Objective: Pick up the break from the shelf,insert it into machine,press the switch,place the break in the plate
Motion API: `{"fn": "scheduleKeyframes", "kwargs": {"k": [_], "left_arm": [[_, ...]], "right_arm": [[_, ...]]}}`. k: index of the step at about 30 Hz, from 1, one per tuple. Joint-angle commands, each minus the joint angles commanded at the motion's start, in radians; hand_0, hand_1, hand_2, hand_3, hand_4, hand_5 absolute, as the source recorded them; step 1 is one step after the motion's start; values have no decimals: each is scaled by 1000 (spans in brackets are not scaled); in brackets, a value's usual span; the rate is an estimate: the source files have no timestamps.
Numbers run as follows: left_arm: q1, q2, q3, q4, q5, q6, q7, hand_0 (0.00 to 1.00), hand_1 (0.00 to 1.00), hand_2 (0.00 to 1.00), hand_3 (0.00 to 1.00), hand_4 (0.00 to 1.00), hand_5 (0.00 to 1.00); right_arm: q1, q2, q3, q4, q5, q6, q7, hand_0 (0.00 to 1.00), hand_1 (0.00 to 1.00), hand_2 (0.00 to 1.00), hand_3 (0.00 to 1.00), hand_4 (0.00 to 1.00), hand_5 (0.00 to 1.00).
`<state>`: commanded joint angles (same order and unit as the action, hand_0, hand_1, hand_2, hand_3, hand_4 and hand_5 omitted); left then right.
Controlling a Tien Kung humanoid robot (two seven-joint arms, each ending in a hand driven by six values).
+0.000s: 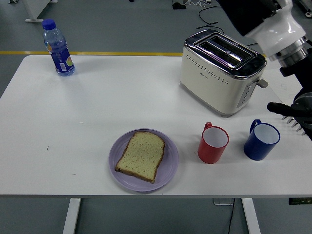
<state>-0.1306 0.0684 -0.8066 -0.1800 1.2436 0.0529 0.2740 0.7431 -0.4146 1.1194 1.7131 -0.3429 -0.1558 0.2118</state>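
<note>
The bread (141,156) is lying flat on the plate (170,168), near the front edge of the tabletop (97,107) — the spot the task names as its last stop, so the job is looking finished or nearly so. The slice is sitting slightly left of the plate's middle, fully inside the rim, with nothing touching it.

The right arm (278,29) is showing only at the upper right corner and right edge, high above the toaster (222,73) and well apart from the plate. Its hand is only partly in view here, so I cannot tell whether the fingers are open or curled; nothing is visibly being carried. The left arm is out of view.

Around the plate, 2 mugs are standing upright to its right — a red mug (213,143) just beside it and a blue mug (262,140) further right. A bottle (57,47) is standing at the far left corner. The toaster's 2 slots are looking empty. Nothing is standing between the plate and the near edge.
</note>
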Motion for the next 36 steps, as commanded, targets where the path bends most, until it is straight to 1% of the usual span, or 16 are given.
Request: {"fn": "scheduleKeyframes", "kwargs": {"k": [4,6,9,11,12,14,18,22,23,24,28,29,30,32,35,36], "left_arm": [[9,-2,-15,0,21,-3,4,651,601,597,597,330,939],[12,-3,-17,0,25,-4,4,650,600,597,596,330,940],[19,-6,-24,0,35,-6,5,650,600,597,596,330,940],[22,-6,-27,0,39,-6,5,650,600,597,596,330,940],[23,-7,-28,0,41,-7,5,650,600,597,595,330,940],[27,-7,-33,0,48,-7,5,650,600,597,595,330,940],[33,-9,-36,0,57,-8,5,650,599,597,595,330,940],[33,-10,-37,0,57,-8,4,650,599,597,595,330,940],[32,-10,-36,0,57,-8,4,650,599,597,595,330,940],[32,-10,-36,0,56,-8,3,650,599,596,595,330,940],[28,-8,-31,0,49,-7,1,650,599,596,595,330,940],[27,-8,-30,0,47,-6,1,650,599,596,595,330,940],[26,-7,-29,0,45,-5,0,652,594,595,596,330,940],[26,-7,-29,0,44,-5,0,652,594,595,596,330,940],[25,-6,-33,0,46,-3,-1,652,594,595,596,330,940],[25,-6,-33,0,46,-3,-1,652,595,595,597,330,940]], "right_arm": [[-69,-5,92,-89,168,-13,38,817,765,798,765,589,302],[-94,-7,118,-119,218,-18,49,827,766,798,769,591,319],[-152,-12,171,-191,258,-29,66,827,766,798,769,591,319],[-173,-15,189,-219,266,-32,69,827,766,798,769,591,319],[-185,-17,199,-240,270,-34,71,820,758,777,765,582,326],[-218,-25,221,-292,282,-50,73,820,758,777,765,582,326],[-277,-39,260,-422,349,-38,58,803,747,766,771,574,338],[-310,-47,289,-505,360,-22,33,803,747,766,771,574,338],[-318,-50,296,-520,358,-20,26,803,747,766,771,574,338],[-324,-52,302,-529,357,-17,21,799,742,761,737,566,349],[-378,-65,348,-563,343,4,-11,799,742,761,737,566,349],[-388,-67,356,-564,342,4,-16,799,742,761,737,566,349],[-411,-73,372,-564,337,3,-27,761,717,739,728,555,360],[-430,-76,382,-564,334,2,-34,761,717,739,728,555,360],[-475,-85,410,-561,320,15,-80,761,717,739,728,555,360],[-490,-87,417,-560,316,21,-94,742,706,728,705,546,381]]}}
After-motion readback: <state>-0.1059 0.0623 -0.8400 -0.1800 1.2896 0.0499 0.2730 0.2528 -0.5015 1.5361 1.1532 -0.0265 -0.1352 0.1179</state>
